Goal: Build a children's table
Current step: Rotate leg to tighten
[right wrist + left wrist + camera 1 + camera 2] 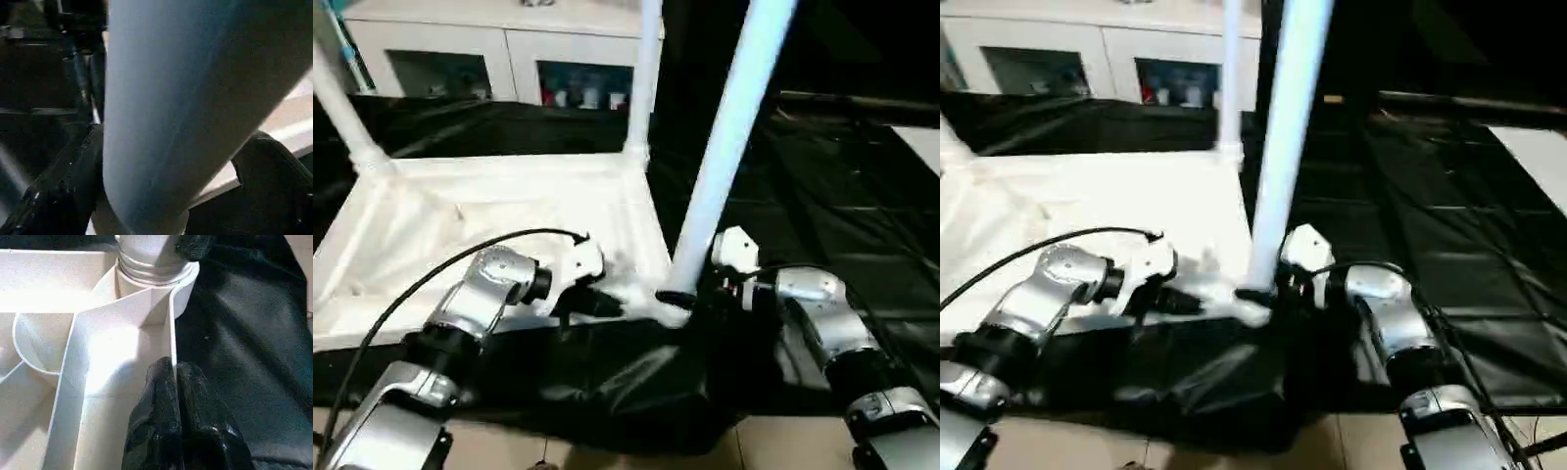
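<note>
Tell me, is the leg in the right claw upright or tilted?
Upright. The leg stands upright in its near corner socket, like the straight far leg.

Both head eyes look forward and down, sharing the upright leg (729,147) at centre; each wrist camera sits close against that corner socket (154,271).

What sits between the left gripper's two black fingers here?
The thin upright side wall of the upturned white plastic table top stands between the left gripper's fingers, seen in the left wrist view, near the corner socket.

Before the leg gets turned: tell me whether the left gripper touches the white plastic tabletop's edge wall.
Touching. In the left wrist view, the left gripper pinches the tabletop's thin edge wall.
</note>
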Robot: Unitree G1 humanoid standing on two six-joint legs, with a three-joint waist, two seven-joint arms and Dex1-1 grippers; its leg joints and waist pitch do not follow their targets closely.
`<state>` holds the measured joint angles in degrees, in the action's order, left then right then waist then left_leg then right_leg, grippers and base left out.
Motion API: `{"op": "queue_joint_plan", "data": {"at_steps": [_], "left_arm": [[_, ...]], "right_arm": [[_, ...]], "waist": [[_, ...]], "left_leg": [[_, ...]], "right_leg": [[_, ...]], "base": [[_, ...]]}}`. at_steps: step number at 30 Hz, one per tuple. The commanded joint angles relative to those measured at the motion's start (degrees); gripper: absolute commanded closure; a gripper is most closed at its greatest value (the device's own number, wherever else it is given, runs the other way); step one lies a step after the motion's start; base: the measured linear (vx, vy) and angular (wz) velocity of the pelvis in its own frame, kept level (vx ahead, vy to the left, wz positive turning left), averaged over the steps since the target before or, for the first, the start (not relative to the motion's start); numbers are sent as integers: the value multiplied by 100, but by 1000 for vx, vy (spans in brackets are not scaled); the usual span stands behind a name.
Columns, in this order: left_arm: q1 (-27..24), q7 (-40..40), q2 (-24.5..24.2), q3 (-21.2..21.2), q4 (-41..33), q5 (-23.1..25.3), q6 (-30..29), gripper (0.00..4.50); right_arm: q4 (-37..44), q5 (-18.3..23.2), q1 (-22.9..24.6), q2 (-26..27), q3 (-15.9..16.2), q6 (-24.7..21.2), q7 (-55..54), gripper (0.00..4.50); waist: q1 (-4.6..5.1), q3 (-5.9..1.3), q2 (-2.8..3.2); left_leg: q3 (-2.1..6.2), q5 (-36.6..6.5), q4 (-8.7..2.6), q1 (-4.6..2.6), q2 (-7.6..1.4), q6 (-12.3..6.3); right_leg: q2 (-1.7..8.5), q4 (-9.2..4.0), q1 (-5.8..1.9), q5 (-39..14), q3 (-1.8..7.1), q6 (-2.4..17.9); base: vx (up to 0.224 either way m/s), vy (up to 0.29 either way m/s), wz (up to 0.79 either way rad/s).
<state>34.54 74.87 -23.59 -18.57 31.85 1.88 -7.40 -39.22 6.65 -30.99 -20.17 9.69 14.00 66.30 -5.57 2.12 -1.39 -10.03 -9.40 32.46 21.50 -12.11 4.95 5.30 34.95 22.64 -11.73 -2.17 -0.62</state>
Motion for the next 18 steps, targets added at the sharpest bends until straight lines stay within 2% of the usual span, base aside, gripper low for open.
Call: {"op": "queue_joint_plan", "data": {"at_steps": [1,5,10,13,14,18], "left_arm": [[-141,307,-67,-328,19,132,-99,450],[-142,337,-118,-342,-85,105,-191,450],[-139,309,-124,-339,-161,112,-272,450],[-144,302,-123,-343,-172,113,-284,450],[-147,296,-122,-343,-178,112,-287,450],[-162,270,-127,-343,-222,114,-324,450]], "right_arm": [[66,19,66,-196,17,-91,196,47],[140,43,100,-279,69,-212,468,47],[159,34,129,-335,126,-287,619,47],[100,-7,124,-309,125,-272,593,47],[85,-15,122,-296,128,-280,588,75],[53,-1,87,-228,68,-342,505,103]], "waist": [[15,-306,29],[20,-313,-1],[16,-323,-5],[20,-315,-1],[17,-319,-6],[18,-331,-9]], "left_leg": [[-46,-1283,-354,-90,-106,-360],[-49,-1112,-335,-67,-86,-413],[-55,-986,-313,-70,-85,-471],[-55,-1066,-319,-75,-86,-447],[-55,-1068,-316,-80,-87,-443],[-52,-955,-306,-77,-85,-466]], "right_leg": [[176,-332,-251,-149,132,1535],[178,-318,-272,-48,129,1519],[178,-309,-266,50,124,1561],[178,-323,-260,-101,125,1551],[178,-322,-261,-107,126,1550],[174,-298,-267,47,121,1573]], "base": [[0,0,0],[0,0,0],[0,0,0],[0,0,0],[0,0,0],[0,0,0]]}}
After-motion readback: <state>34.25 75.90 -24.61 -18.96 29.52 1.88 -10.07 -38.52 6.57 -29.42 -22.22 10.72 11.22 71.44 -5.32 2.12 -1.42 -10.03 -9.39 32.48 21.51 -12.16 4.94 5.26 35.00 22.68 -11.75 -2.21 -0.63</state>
